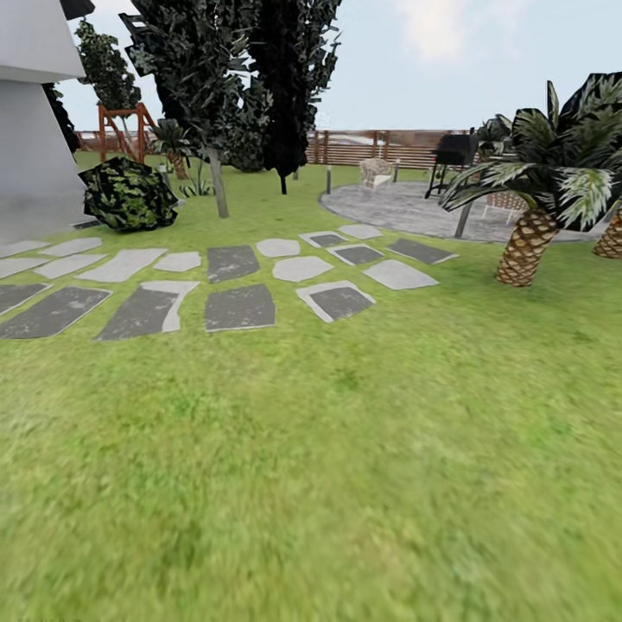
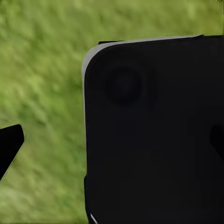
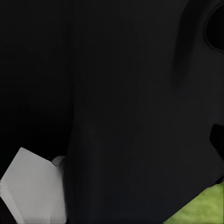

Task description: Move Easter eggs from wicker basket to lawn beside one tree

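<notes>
Green lawn (image 1: pixel 328 484) fills the foreground, crossed by grey stepping stones (image 1: pixel 240 307). Beyond stand a tree (image 1: pixel 216 177), a palm (image 1: pixel 527 246), a round patio (image 1: pixel 406 207) and a fence (image 1: pixel 363 147). Whether either gripper is open cannot be told.

Blurring across the lower half of the head view: the lawn (image 1: pixel 328 484), its blades smearing into green and yellow streaks. Getting cut off at the upper left edge: the white house (image 1: pixel 30 130). Running out past the right edge: the palm (image 1: pixel 553 190) and a second patterned trunk (image 1: pixel 610 235). Blocking most of the left wrist view: a dark robot body (image 2: pixel 154 135), grass (image 2: pixel 42 70) blurring beside it. Darkening nearly the whole right wrist view: a black casing (image 3: pixel 107 102), with a pale panel (image 3: pixel 35 191) getting clipped at the lower left.
</notes>
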Controlling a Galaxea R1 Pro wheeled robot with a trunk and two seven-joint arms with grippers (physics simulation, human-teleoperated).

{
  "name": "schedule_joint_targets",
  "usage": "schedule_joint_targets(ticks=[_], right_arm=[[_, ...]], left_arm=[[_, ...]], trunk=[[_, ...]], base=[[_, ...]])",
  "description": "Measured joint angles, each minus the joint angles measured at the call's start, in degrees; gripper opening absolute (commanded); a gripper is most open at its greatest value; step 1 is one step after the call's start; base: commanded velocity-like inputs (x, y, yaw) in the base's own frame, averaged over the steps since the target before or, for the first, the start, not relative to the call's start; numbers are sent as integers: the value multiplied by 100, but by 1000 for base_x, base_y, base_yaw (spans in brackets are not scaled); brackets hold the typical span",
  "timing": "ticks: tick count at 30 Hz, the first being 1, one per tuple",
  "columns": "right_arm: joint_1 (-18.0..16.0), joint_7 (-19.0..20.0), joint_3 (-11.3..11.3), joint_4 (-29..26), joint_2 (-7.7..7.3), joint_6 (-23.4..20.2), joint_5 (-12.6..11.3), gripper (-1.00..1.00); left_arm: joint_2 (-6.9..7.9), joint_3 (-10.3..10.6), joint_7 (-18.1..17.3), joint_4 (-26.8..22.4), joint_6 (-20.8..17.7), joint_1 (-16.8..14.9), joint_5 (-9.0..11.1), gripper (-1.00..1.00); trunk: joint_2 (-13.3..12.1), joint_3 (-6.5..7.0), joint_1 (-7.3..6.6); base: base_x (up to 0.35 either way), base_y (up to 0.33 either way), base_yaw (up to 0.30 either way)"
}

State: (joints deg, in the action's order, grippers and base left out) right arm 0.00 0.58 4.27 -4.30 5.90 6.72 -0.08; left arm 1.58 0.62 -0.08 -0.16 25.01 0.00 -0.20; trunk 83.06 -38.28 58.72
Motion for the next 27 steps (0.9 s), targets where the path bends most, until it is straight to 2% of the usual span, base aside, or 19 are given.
schedule_joint_targets(ticks=[13, 27], right_arm=[[0, 0, -1, 0, -6, 0, 0, 100], [0, -1, -15, 2, -8, 0, -10, 100]], left_arm=[[0, 2, 0, 0, 0, 0, -4, 100], [0, 2, 0, 0, 0, 0, -2, 100]], trunk=[[0, -88, -1], [0, -101, -1]], base=[[107, 317, 147], [176, 308, 14]])
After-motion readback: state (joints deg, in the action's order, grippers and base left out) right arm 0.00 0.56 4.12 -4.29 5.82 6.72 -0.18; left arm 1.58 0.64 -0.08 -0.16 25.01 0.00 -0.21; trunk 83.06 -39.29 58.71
